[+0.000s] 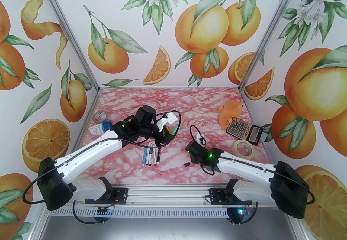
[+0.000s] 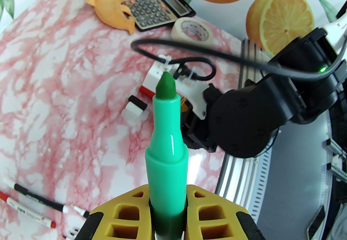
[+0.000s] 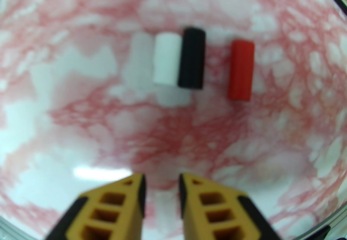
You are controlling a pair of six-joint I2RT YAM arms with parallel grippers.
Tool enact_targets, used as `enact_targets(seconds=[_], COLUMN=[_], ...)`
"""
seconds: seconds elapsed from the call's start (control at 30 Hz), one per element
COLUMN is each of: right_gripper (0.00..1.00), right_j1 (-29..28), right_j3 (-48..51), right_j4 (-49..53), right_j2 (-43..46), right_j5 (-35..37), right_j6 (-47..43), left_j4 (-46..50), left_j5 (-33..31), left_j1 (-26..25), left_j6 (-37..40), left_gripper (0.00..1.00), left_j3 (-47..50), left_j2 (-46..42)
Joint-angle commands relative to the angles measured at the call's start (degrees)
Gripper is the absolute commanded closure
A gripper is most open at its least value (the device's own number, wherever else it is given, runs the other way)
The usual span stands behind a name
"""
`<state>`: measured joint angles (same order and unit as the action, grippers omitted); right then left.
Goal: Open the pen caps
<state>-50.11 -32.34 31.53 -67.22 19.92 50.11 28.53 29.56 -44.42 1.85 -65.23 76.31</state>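
The left gripper [image 2: 168,201] pinches a green pen [image 2: 166,125] by its barrel. Its jaws press on the pen, and the bare felt tip points out toward the right arm [image 2: 244,114]. The right gripper [image 3: 161,179] hovers low over the table [image 3: 81,114], jaws slightly spread with nothing between them.

Just ahead of it lie three loose caps. The white cap [image 3: 166,60] touches the black cap [image 3: 192,58], and the red cap [image 3: 240,70] lies a little apart. More pens [image 1: 150,155] lie in a row between the arms.

Likely risks:
- The exposed tip could smear ink on the right arm if either arm swings close.
- The round caps could roll away if the right gripper brushes them.
- The pen could twist in its grip if it is bumped.
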Motion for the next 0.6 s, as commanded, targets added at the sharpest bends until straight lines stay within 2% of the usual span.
enact_targets(seconds=[0.0,0.13,0.23,0.33,0.57], right_gripper=[0.69,0.66,0.59,0.48,0.20], right_j1=[-0.9,-1.6,-1.6,-1.7,-1.6], right_j3=[-2.4,-3.3,-3.4,-4.7,-10.8], right_j4=[2.5,3.0,1.9,3.3,8.7], right_j2=[3.6,8.3,18.1,23.5,32.5], right_j5=[2.1,0.8,-5.2,-8.9,-17.2], right_j6=[-2.1,-4.5,-10.3,-13.1,-18.6], left_j4=[-0.3,0.8,1.1,0.2,-4.5], left_j5=[-0.1,-3.4,-10.5,-17.5,-27.3], left_j1=[-0.2,-1.1,-3.0,-4.2,-4.9], left_j6=[-1.9,-6.2,-13.6,-20.8,-35.8], left_gripper=[0.89,0.88,0.88,0.89,0.90], left_j3=[-0.8,-1.8,-0.7,1.1,8.7], left_j2=[0.3,0.5,0.6,0.2,-1.4])
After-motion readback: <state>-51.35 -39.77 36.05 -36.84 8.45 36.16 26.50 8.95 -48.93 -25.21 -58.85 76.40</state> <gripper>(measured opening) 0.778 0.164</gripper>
